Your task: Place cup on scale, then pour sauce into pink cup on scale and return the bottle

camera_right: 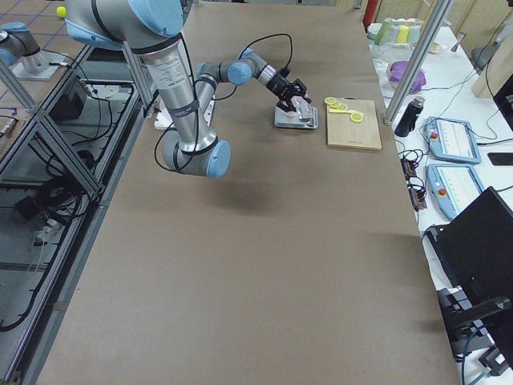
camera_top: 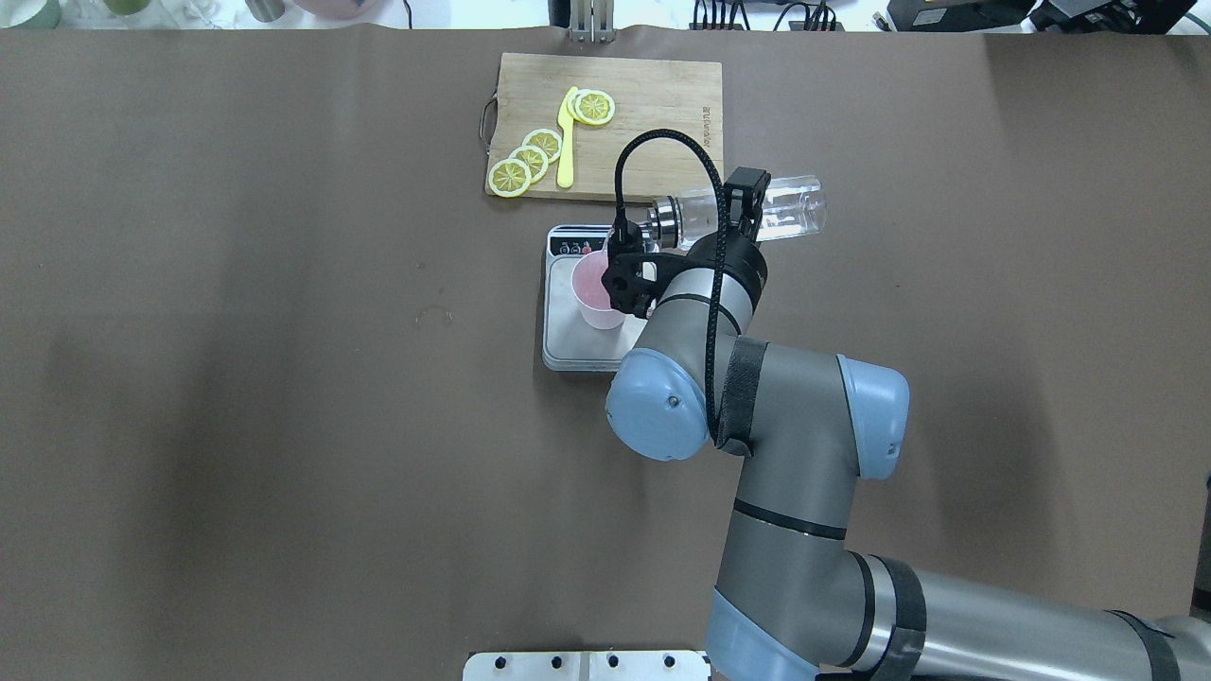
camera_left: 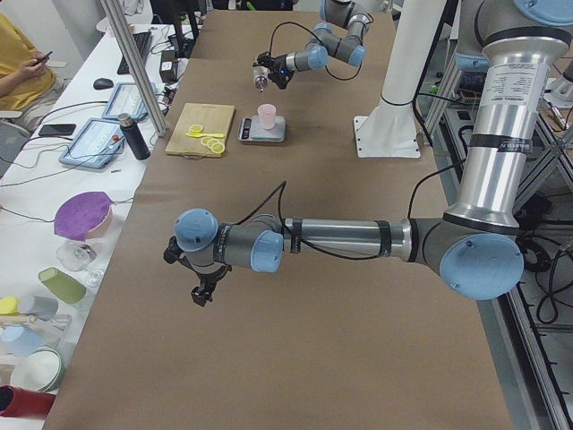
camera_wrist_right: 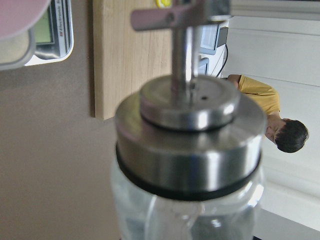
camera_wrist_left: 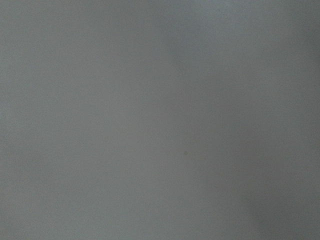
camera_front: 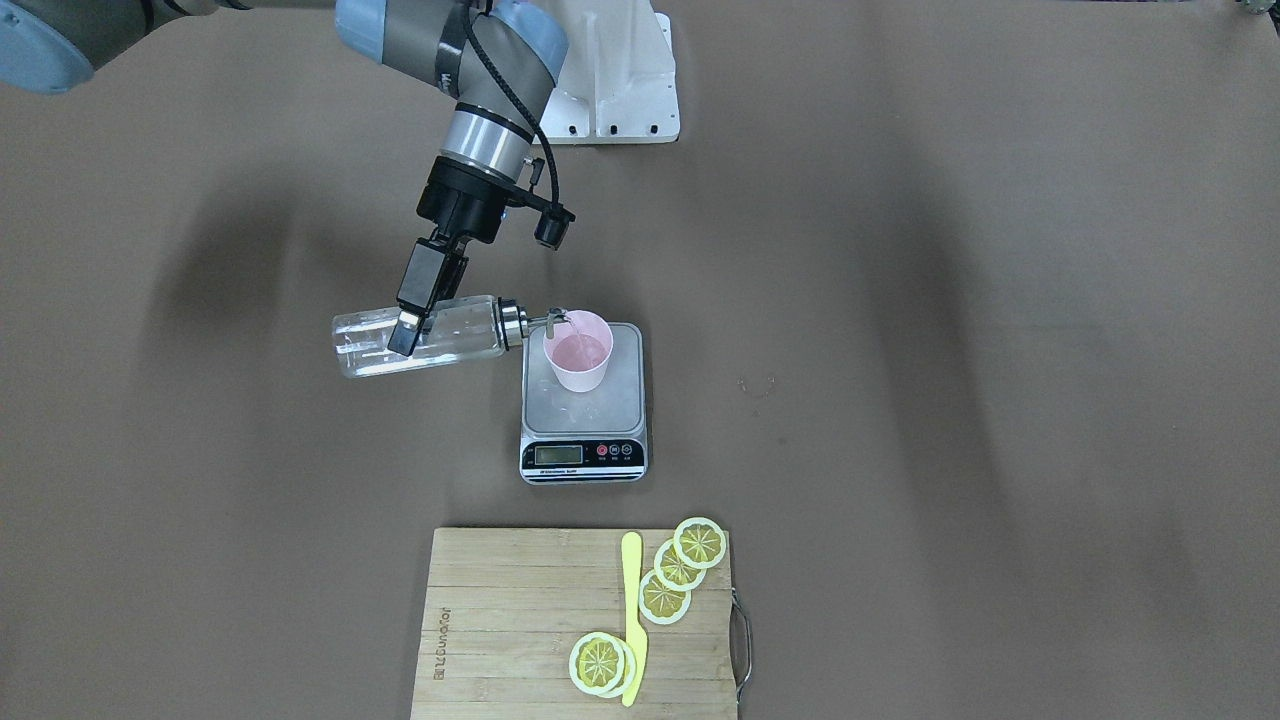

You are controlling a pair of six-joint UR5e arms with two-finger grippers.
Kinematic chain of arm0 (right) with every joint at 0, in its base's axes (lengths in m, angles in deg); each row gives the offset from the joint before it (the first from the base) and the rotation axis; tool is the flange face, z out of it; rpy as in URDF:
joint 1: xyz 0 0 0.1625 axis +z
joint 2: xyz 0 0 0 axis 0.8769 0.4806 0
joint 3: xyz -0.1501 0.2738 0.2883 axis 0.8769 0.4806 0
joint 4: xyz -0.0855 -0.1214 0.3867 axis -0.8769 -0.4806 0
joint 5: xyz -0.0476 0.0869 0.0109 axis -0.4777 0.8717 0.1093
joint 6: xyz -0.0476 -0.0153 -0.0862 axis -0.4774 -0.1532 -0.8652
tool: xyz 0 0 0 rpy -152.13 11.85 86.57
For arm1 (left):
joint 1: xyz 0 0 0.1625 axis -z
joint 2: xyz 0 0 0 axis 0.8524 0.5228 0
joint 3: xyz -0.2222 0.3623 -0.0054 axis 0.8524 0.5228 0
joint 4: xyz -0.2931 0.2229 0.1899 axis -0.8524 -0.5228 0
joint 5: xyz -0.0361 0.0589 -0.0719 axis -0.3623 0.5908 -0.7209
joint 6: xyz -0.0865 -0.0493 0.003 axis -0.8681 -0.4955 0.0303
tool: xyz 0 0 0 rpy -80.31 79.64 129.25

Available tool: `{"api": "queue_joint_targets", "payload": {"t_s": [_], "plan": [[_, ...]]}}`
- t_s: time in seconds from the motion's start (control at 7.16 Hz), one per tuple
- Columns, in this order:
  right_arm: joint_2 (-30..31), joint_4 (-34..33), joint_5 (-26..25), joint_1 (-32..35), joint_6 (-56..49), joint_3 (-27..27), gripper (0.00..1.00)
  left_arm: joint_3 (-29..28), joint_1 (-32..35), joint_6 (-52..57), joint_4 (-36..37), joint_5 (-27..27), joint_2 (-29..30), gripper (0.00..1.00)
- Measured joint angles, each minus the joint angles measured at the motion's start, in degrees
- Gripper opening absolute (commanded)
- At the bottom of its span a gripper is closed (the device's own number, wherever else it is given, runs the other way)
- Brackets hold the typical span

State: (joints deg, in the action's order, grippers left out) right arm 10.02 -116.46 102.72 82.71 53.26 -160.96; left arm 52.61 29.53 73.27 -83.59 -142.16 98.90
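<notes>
1. Exterior front-facing: the right claw [camera_front: 405, 338] is clamped across the glass bottle [camera_front: 462, 330], which lies nearly level with its spout at the pink cup [camera_front: 578, 352] rim.
2. The pink cup stands on the scale [camera_front: 585, 408] platform.
3. The left claw [camera_left: 202, 290] hovers over the desk [camera_left: 295, 358]; I cannot tell how far it is open.

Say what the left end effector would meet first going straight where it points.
The left end effector points downward, so probably the brown table cover; its wrist view shows nothing else.
</notes>
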Motion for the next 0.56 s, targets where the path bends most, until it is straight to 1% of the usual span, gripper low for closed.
{"api": "queue_joint_targets", "payload": {"t_s": [0.42,0.56], "plan": [[0.80,0.27,0.32,0.04,0.37,-1.30,0.03,0.20,0.06,-0.12,0.19,-0.01,0.43,0.99],[1.41,0.71,1.61,0.35,0.76,-3.06,0.04,0.32,0.06,-0.16,0.31,0.00,0.62,0.99]]}}
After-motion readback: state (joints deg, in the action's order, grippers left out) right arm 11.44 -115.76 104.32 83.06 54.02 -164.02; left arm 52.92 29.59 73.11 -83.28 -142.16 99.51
